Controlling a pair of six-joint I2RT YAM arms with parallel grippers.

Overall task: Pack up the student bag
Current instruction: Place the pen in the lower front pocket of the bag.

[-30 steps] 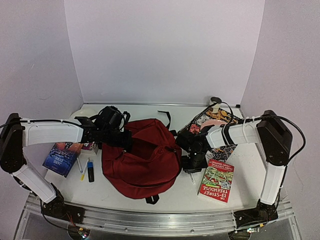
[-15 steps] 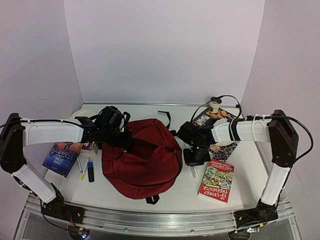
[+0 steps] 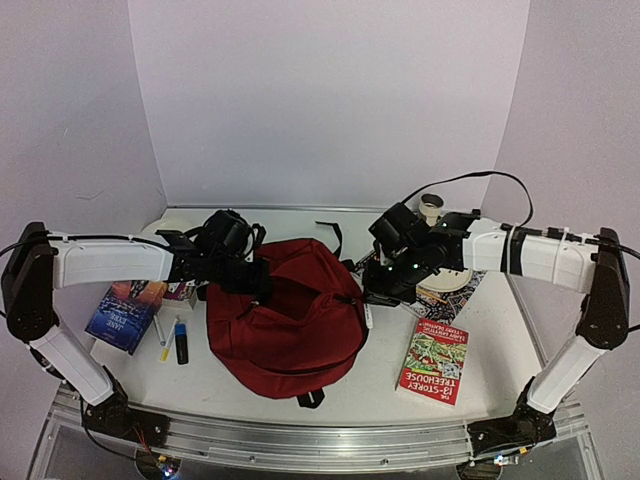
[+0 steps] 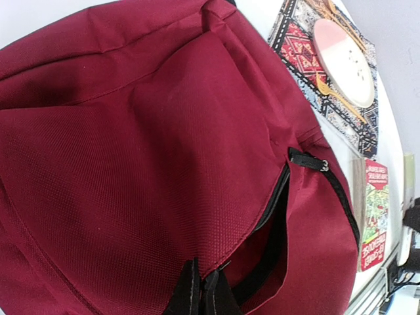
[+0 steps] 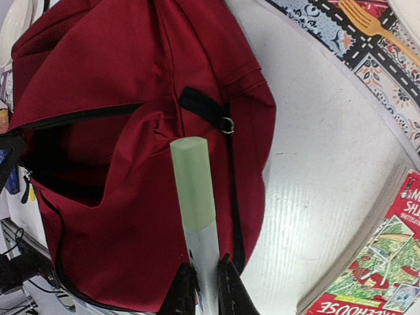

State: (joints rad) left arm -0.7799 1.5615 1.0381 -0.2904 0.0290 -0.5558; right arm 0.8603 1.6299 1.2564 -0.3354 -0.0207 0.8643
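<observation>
The student bag [image 3: 285,325] lies slumped in the middle of the bench [image 3: 500,345], between my arms. Its long axis runs from the carry loop at the far side to the strap end nearest my bases. My left fingers [image 4: 186,296] are pinched together on the fabric lip beside the zip opening [image 4: 275,223], I judge to hold it agape. My right fingers [image 5: 231,292] are clamped on a green-capped pen [image 5: 192,177], its cap aimed over the bag, likely for dropping in.
</observation>
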